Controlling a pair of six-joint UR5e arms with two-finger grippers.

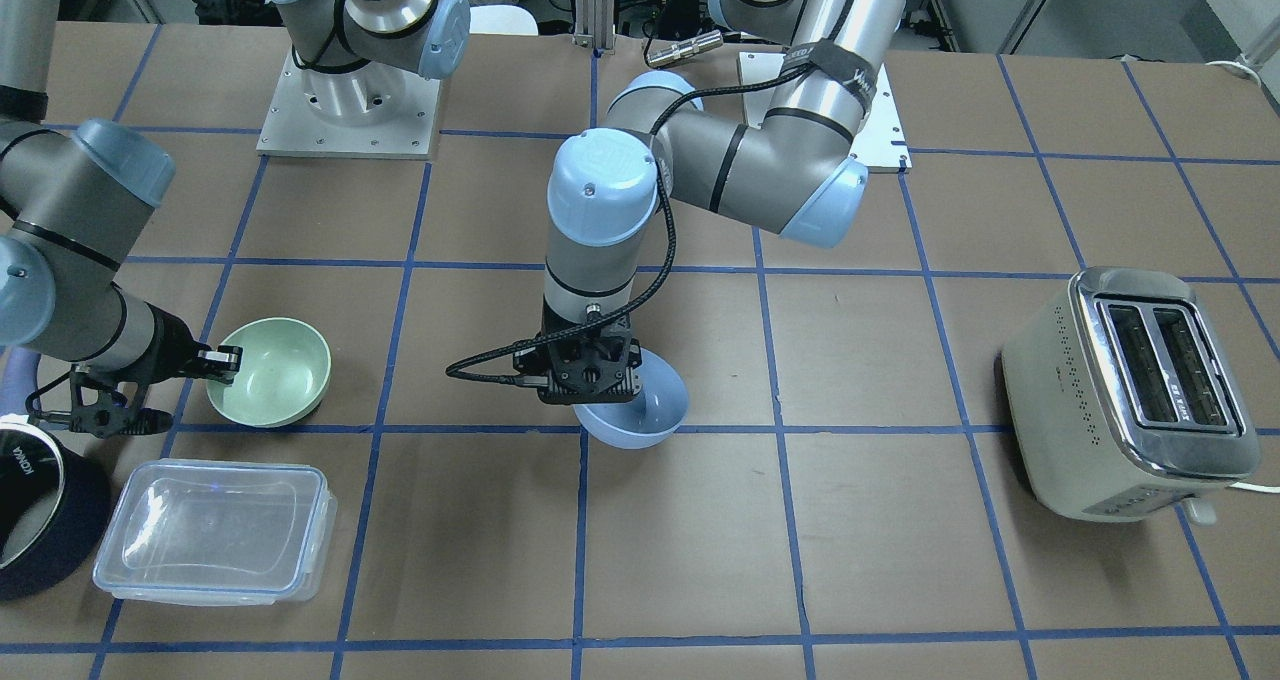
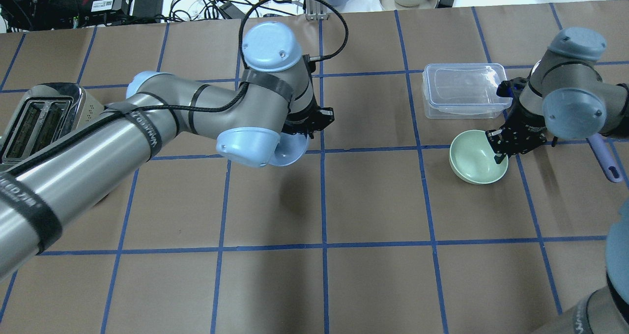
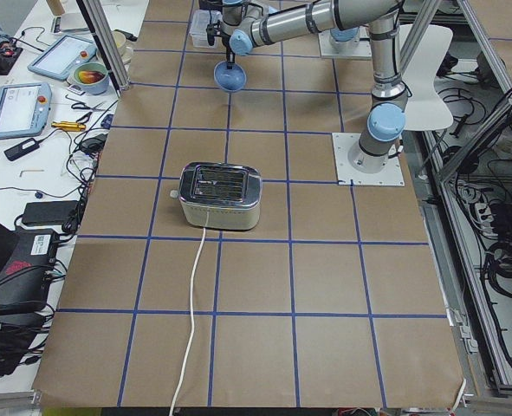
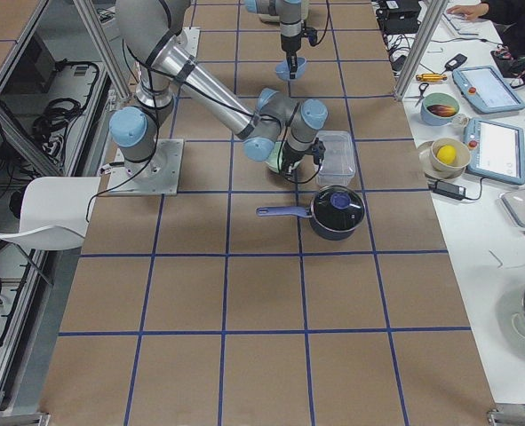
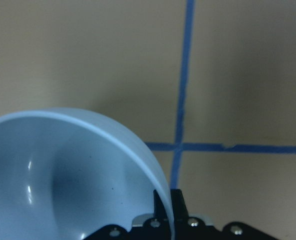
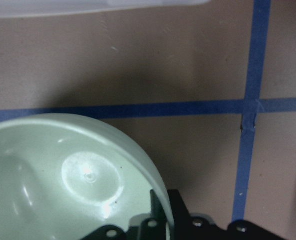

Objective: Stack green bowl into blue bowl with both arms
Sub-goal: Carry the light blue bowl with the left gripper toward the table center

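Presently, the blue bowl [image 1: 650,412] is clamped by the left tool [image 1: 590,380], the green bowl [image 1: 285,370] by the right tool [image 1: 222,364]. They are found well apart, green rightward.

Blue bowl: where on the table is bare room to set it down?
The widest bare patch lies between the blue bowl and the toaster. The squares between the blue bowl and the green bowl are also free. It is crowded around the green bowl: the container and saucepan sit close by.
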